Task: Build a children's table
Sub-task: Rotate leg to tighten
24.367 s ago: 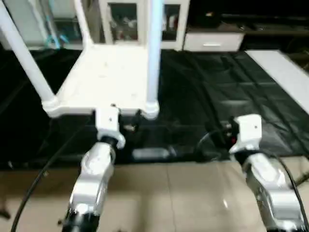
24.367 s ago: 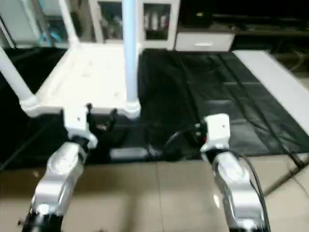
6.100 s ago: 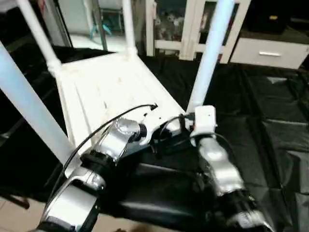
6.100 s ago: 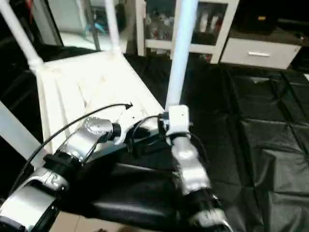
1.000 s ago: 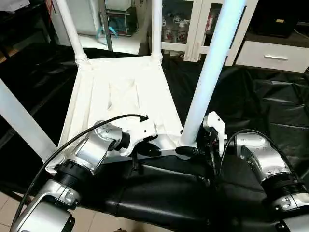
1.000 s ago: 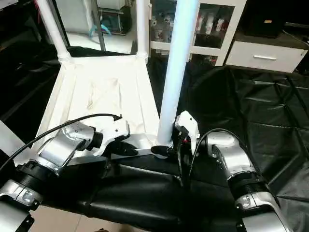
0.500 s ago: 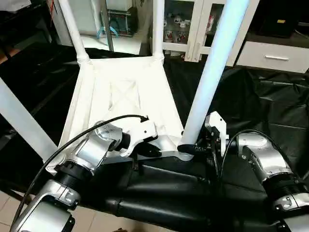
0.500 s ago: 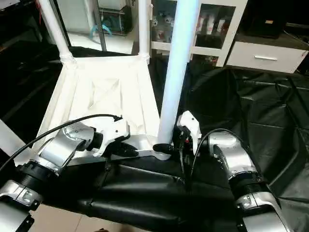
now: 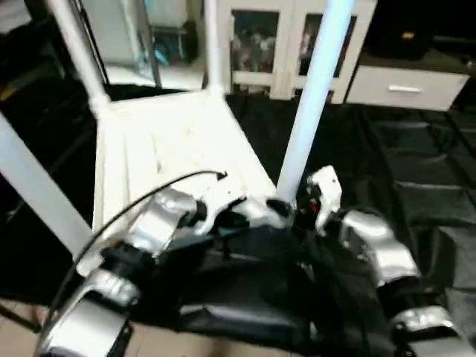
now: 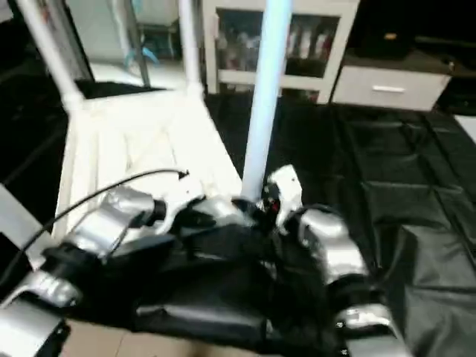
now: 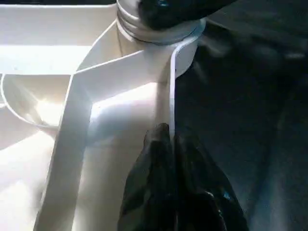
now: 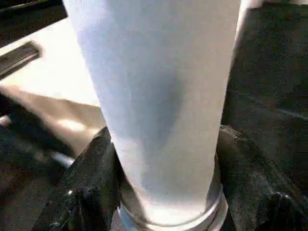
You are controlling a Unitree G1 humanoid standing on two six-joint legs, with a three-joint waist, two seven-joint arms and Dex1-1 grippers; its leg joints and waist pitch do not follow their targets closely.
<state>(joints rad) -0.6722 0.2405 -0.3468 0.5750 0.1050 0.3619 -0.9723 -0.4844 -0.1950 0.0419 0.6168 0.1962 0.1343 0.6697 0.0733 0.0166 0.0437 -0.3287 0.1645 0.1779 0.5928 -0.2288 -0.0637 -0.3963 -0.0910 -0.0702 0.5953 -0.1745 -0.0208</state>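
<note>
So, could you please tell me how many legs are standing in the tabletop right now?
4: near-right leg at the right gripper, near-left leg, far-left leg, far-right leg.

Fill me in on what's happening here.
The robot is assembling a children's table. The white top lies upside down on black sheeting, with legs standing in its corners. The left tool is shut on the top's edge rib near the corner socket, and the right tool straddles the base of the near leg, a finger on each side.

Black sheeting, white glass-door cabinet [image 9: 268, 44], white drawer unit [image 9: 401, 88]
</note>
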